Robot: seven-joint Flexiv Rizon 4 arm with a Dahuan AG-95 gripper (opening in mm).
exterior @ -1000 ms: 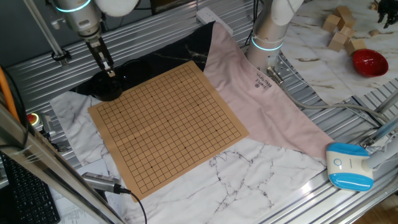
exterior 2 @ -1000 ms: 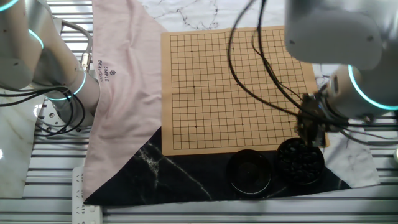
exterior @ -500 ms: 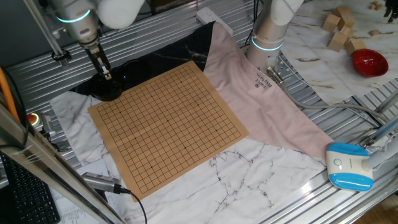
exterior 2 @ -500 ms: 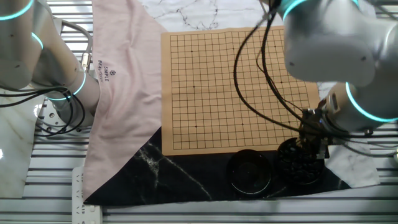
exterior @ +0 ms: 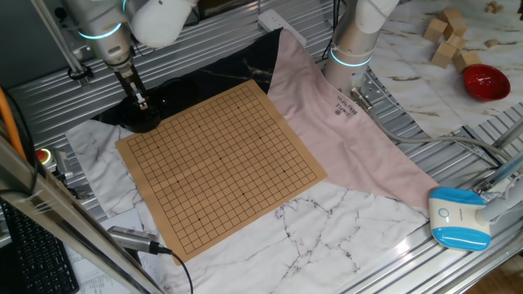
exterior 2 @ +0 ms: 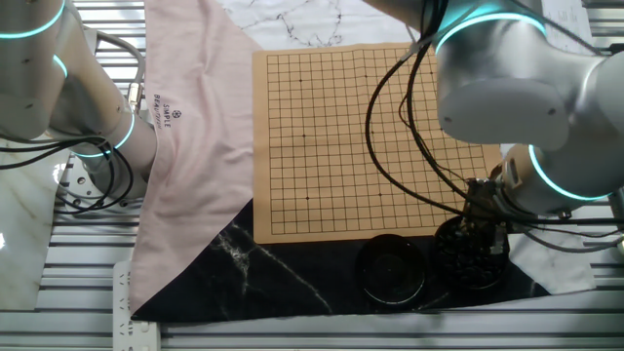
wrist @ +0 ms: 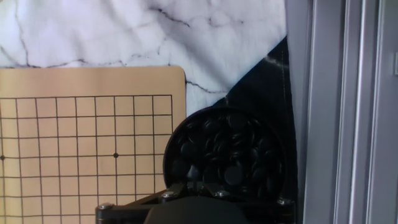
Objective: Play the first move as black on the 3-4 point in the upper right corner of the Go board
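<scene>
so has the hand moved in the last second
Yes. In the fixed views the hand has come down toward the bowl of black stones, beside the board corner.

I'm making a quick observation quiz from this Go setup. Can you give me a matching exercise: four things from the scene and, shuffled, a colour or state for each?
Things:
1. board
2. bowl under the claw
3. neighbouring bowl
4. cloth

Descriptions:
A. pink, with printed lettering
B. full of black stones
C. tan grid, no stones on it
D. dark, no stones visible inside

Pairs: 1-C, 2-B, 3-D, 4-A
</scene>
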